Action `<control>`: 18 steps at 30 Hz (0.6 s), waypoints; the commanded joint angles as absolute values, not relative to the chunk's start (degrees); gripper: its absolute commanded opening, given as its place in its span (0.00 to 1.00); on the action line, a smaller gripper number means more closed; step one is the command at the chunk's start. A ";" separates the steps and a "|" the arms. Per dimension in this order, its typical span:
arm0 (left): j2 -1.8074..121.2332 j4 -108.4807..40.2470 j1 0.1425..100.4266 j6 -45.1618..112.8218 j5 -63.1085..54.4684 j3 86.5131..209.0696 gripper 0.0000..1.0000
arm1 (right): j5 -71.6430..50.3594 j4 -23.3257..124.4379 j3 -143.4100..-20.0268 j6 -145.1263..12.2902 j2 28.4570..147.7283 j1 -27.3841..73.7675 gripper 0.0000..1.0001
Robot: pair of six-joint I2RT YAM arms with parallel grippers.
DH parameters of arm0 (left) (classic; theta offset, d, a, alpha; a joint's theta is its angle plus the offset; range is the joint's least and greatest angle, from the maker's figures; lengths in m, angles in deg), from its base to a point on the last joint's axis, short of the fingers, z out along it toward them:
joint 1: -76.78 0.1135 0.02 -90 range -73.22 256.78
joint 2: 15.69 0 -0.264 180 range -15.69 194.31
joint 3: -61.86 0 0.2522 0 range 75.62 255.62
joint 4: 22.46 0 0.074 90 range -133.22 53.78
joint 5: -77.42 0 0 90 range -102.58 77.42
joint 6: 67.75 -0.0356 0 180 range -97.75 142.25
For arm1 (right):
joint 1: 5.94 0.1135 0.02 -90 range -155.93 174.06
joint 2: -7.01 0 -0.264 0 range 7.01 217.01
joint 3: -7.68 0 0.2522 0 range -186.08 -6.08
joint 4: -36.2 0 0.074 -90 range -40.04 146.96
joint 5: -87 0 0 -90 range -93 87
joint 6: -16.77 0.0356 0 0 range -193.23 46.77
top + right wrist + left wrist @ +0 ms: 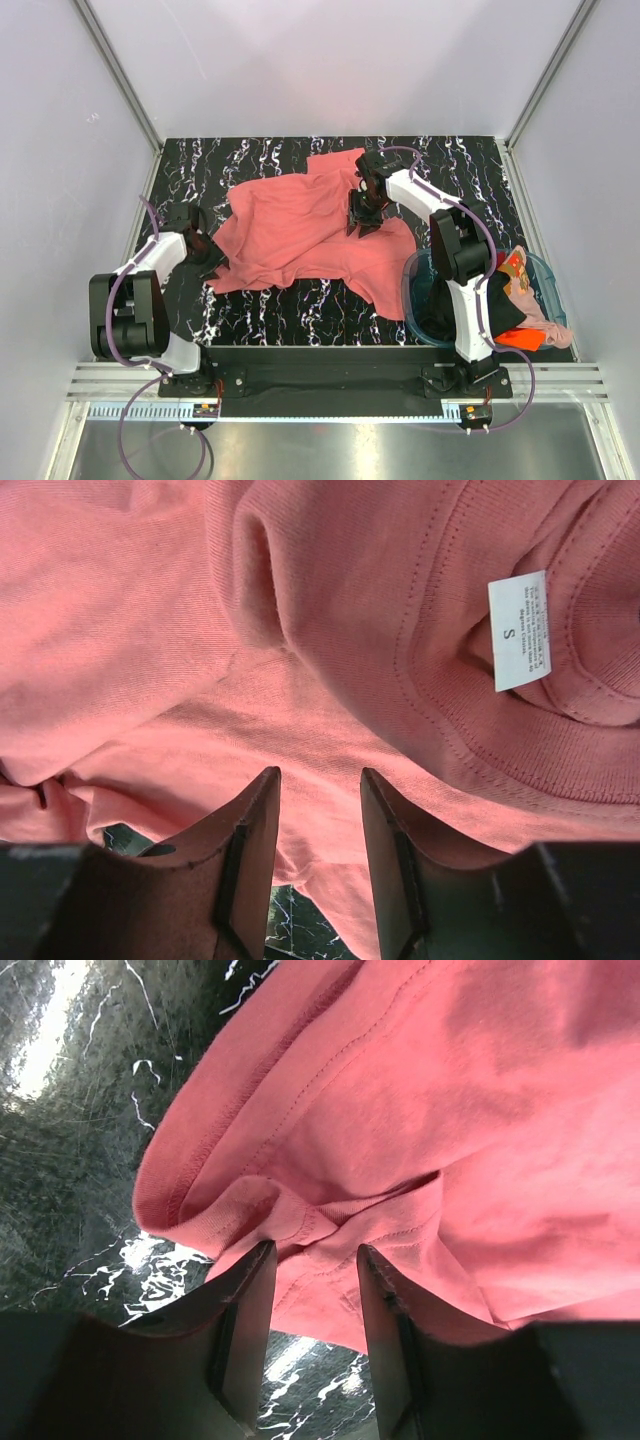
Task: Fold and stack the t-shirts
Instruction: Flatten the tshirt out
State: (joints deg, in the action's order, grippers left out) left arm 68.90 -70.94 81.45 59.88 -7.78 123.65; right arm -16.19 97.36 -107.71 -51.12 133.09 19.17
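Salmon-red t-shirt [300,230] lies rumpled mid-counter [300,312], bare marble before and behind it; left claw [315,1250] gapes part-open at its left edge, right claw [320,775] part-open beside the collar.

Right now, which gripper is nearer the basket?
Right. The right gripper is on the shirt near its right side, close to the basket; the left gripper is at the shirt's far left edge.

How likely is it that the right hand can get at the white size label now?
Probably yes: the right hand hangs open beside the collar, and the size label lies uncovered on the salmon-red t-shirt.
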 commanded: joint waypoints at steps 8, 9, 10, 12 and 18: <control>69.30 -65.67 81.53 62.68 -2.74 121.06 0.42 | -17.59 96.72 -109.09 -51.88 130.15 19.03 0.44; 69.73 -65.66 81.53 62.68 -2.56 121.24 0.41 | -17.68 96.63 -109.09 -51.96 130.23 19.03 0.44; 70.52 -66.01 81.53 62.77 -2.56 121.85 0.41 | -17.85 96.63 -109.09 -51.79 130.23 19.03 0.44; 71.23 -66.28 81.53 62.42 -3.00 122.55 0.39 | -17.77 96.54 -109.18 -51.79 130.23 19.11 0.44; 69.57 -68.65 81.53 62.33 -5.19 124.49 0.29 | -17.59 96.81 -109.27 -51.88 129.88 19.03 0.44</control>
